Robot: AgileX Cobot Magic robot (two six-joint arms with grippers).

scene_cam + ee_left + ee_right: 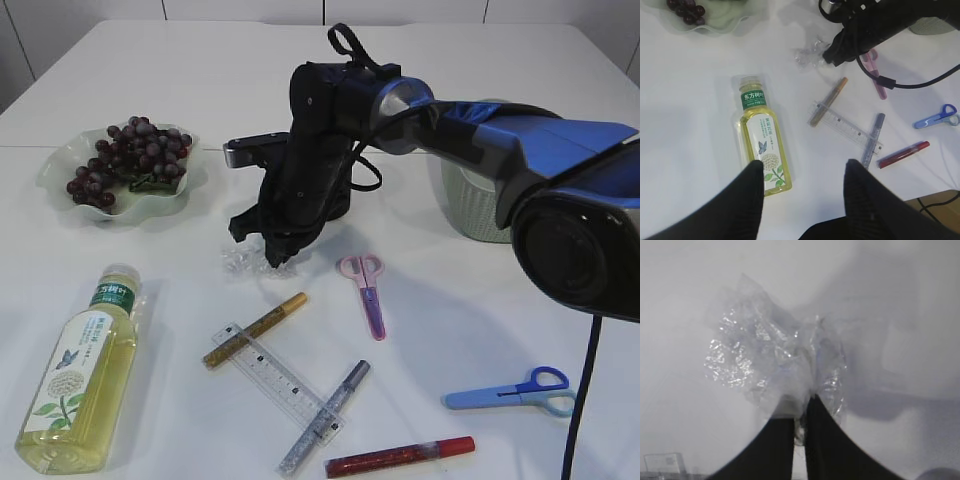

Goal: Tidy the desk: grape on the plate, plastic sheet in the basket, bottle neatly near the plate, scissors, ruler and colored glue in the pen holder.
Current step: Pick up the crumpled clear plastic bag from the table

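one step looks done: the grape bunch (pixel 130 158) already lies on the plate (pixel 60 172) at the far left of the bench (pixel 480 320). the plastic sheet (pixel 770 360) is in hand now, crumpled on the bench just in front of the plate, and the right fingers (pixel 800 415) are pressed nearly together on its edge, pinching it; whether it has left the surface i cannot tell. the basket (pixel 475 205) waits behind the right arm, so a lift and carry across seem next. the left fingers (pixel 805 192) hang spread and empty above the bottle (pixel 762 145), which lies on its side well apart from the plate. still loose on the bench are the ruler (pixel 275 378), two pairs of scissors, pink (pixel 368 290) and blue (pixel 515 390), and the glue pens in gold (pixel 255 328), silver (pixel 325 415) and red (pixel 400 457). the black pen holder shows partly, behind the right gripper.
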